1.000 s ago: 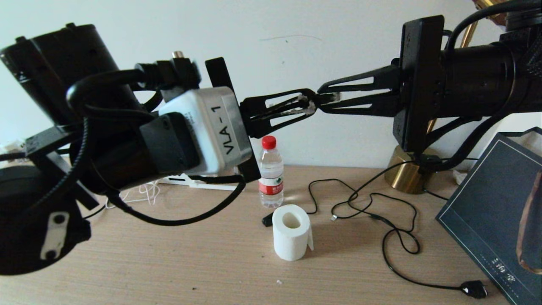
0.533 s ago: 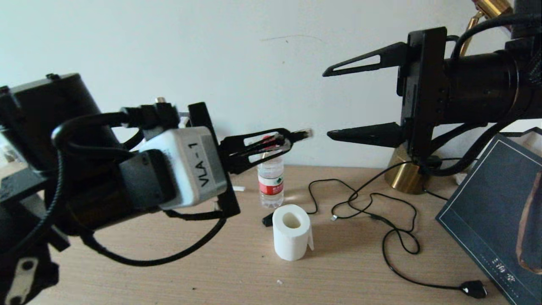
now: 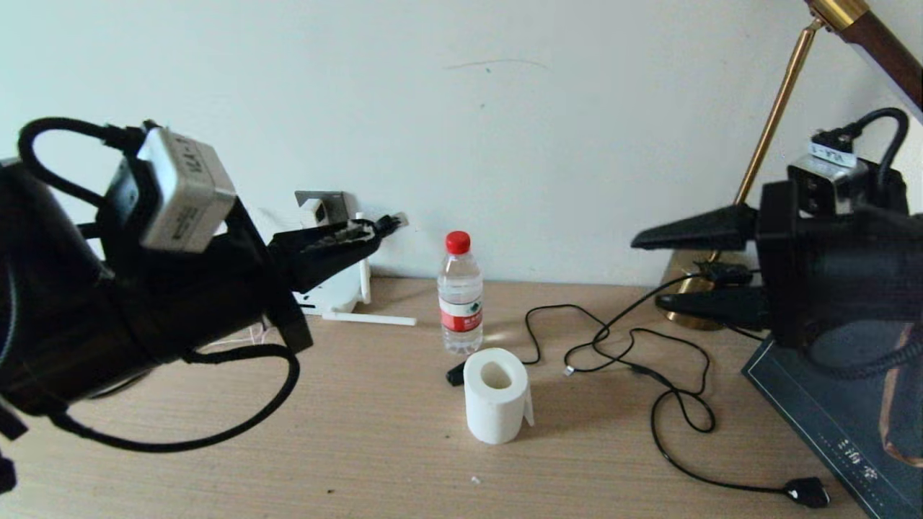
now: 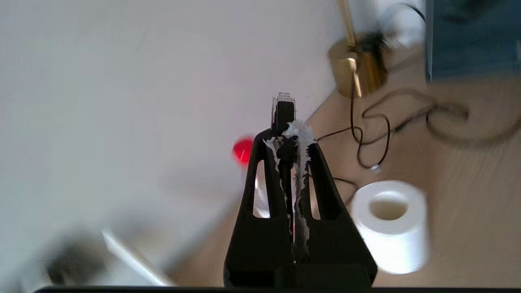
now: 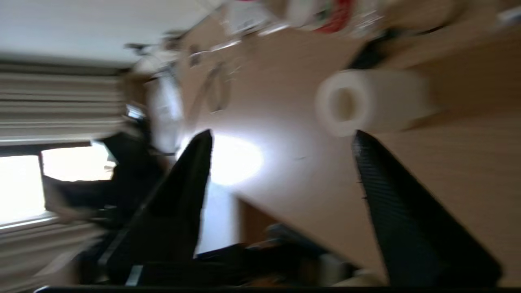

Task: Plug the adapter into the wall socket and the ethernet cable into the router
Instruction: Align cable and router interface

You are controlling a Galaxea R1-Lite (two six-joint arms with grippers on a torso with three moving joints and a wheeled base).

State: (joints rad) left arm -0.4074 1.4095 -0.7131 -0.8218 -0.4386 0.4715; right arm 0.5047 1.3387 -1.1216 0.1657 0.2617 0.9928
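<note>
Left tool (image 3: 378, 229) clenched on the black ethernet cable plug with a clear tip (image 3: 393, 220), left of centre in the head view.

The plug juts from the fingertips, just right of the small dark-grey wall socket plate (image 3: 326, 207) and above the flat white router with stick antennas (image 3: 339, 292) at the back of the pale wooden bench (image 3: 360, 447). The right tool (image 3: 652, 277), at the right edge, hangs released and empty, well apart from the white paper roll (image 3: 496, 395).
</note>
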